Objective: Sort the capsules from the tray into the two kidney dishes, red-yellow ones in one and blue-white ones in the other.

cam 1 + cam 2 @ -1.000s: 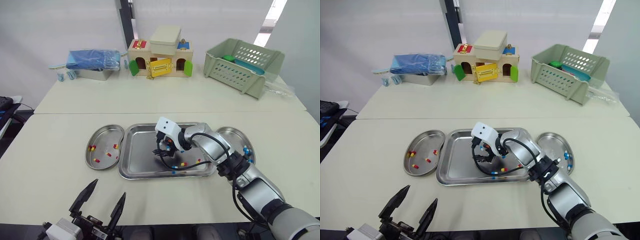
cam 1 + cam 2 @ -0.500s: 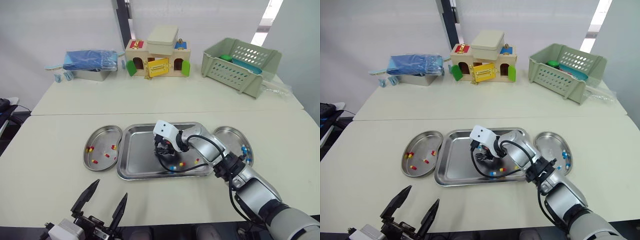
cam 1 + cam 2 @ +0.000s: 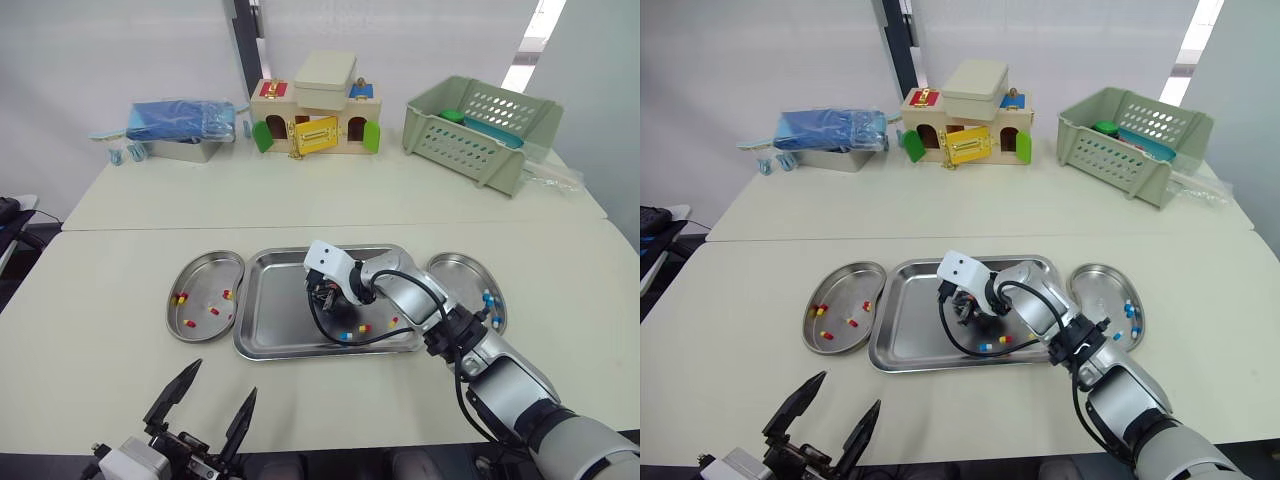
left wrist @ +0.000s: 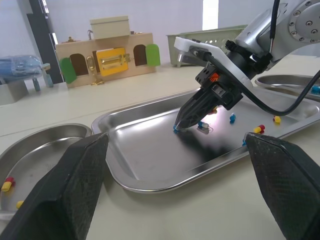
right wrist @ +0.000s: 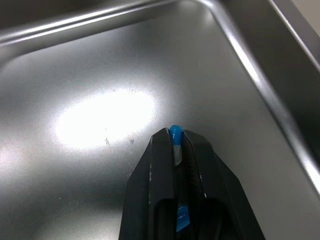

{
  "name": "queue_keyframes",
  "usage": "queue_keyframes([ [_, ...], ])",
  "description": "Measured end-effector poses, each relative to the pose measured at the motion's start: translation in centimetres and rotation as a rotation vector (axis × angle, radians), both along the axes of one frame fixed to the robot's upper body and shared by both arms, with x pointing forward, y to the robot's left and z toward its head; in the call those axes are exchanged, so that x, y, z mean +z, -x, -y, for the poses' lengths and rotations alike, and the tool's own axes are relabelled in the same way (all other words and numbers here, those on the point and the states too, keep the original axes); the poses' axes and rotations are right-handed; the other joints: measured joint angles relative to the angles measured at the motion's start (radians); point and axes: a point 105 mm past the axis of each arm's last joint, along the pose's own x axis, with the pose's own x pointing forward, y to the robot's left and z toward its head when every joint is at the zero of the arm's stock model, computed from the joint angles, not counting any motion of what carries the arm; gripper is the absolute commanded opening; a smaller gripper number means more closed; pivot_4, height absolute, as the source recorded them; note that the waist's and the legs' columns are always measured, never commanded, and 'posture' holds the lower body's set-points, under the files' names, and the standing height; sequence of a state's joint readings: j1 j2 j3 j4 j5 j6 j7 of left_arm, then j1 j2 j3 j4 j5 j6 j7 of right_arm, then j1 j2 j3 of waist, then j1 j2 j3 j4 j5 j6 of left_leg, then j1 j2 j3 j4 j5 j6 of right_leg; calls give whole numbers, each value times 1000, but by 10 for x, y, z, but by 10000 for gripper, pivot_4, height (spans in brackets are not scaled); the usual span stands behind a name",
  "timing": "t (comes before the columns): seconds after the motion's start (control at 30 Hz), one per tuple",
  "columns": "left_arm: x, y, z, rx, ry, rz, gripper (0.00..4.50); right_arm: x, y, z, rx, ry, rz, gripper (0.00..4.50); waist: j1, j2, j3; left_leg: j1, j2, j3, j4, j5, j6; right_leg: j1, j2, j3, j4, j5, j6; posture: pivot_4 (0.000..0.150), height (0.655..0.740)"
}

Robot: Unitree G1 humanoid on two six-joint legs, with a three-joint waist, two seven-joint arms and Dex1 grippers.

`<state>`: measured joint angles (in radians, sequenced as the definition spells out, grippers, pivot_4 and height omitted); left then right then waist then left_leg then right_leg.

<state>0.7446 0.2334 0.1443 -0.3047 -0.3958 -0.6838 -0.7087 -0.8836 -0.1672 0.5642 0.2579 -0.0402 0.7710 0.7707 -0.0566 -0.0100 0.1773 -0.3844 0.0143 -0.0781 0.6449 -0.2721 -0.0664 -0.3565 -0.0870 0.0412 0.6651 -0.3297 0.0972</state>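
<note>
two cream tables stand pushed together, the near table (image 3: 90, 350) meeting the far table (image 3: 300, 190) along a thin seam. behind rises a plain white wall (image 3: 120, 50), a dark upright post (image 3: 243, 40), and a bright window strip (image 3: 533, 45) far right.

Tray (image 4: 145, 150): polished sheet metal, near-mirror, with bright glare patches and faint scratches. Left kidney dish (image 3: 205, 270) and right kidney dish (image 3: 455, 275): same shiny metal. Table (image 3: 110, 330): smooth matt cream top. Right gripper (image 5: 175, 145): fingers (image 5: 152, 175) are smooth black plastic with a low sheen. The blue-white capsule (image 5: 175, 132) between them has a glossy shell. Left gripper (image 3: 221, 382): fingers (image 4: 75, 185) are matt black with a grainy texture. Basket (image 3: 480, 125): pale green moulded plastic, perforated, matt. Toy house (image 3: 315, 120): bare wood, painted parts.
</note>
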Motion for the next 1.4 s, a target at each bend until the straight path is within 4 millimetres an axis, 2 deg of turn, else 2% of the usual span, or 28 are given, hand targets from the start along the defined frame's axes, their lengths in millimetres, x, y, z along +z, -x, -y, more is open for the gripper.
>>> queue_keyframes([
  [0.2,0,0,1,-21,-12,-2,45000,0,7,-1,34,-40,-48,32,0,0,0,0,0,0,0,0,0,0,0,0,0,0,0,1500,7400],
  [0.33,-2,-1,3,-129,-48,-9,45000,24,18,25,101,-179,-59,32,17,0,0,-2,0,-1,1,0,0,0,0,-1,-1,0,0,1500,7400],
  [0.43,0,-4,9,-209,-53,3,45000,47,27,55,146,-267,-46,32,22,0,0,-2,0,-1,1,0,0,0,0,-1,-1,0,0,1500,7400],
  [0.53,4,-9,23,-322,-48,41,45000,60,34,99,138,-266,-31,32,25,0,0,-2,0,-1,1,0,0,1,0,-2,-1,0,0,1500,7400],
  [0.67,8,-12,37,-452,-39,74,45000,56,42,161,45,-202,-39,32,26,0,1,-1,0,0,1,0,0,2,0,-2,-2,0,0,1500,7400],
  [0.87,7,-14,46,-599,-58,87,45000,42,55,226,-117,-83,-57,32,21,0,1,1,0,1,0,0,0,3,0,0,-1,0,0,1500,7400],
  [1.07,6,-12,46,-660,-64,93,45000,33,52,246,-209,-54,-39,32,22,0,1,1,0,1,1,0,0,4,0,0,-1,0,0,1500,7400],
  [1.23,3,-11,45,-671,-65,84,45000,31,49,252,-243,-35,-20,32,24,0,1,1,0,1,1,0,0,4,0,0,-2,0,0,1500,7400],
  [1.3,3,-12,45,-671,-65,86,45000,30,48,253,-250,-35,-23,6909,24,0,1,1,0,1,1,0,0,4,0,0,-2,0,0,1500,7400],
  [1.33,3,-12,45,-670,-65,85,45000,29,49,254,-251,-35,-26,8088,24,0,1,1,0,1,1,0,0,4,0,0,-2,0,0,1500,7400],
  [1.4,3,-12,45,-669,-64,84,45000,28,49,256,-257,-32,-33,13243,24,0,1,1,0,1,1,0,0,4,0,0,-2,0,0,1500,7400],
])
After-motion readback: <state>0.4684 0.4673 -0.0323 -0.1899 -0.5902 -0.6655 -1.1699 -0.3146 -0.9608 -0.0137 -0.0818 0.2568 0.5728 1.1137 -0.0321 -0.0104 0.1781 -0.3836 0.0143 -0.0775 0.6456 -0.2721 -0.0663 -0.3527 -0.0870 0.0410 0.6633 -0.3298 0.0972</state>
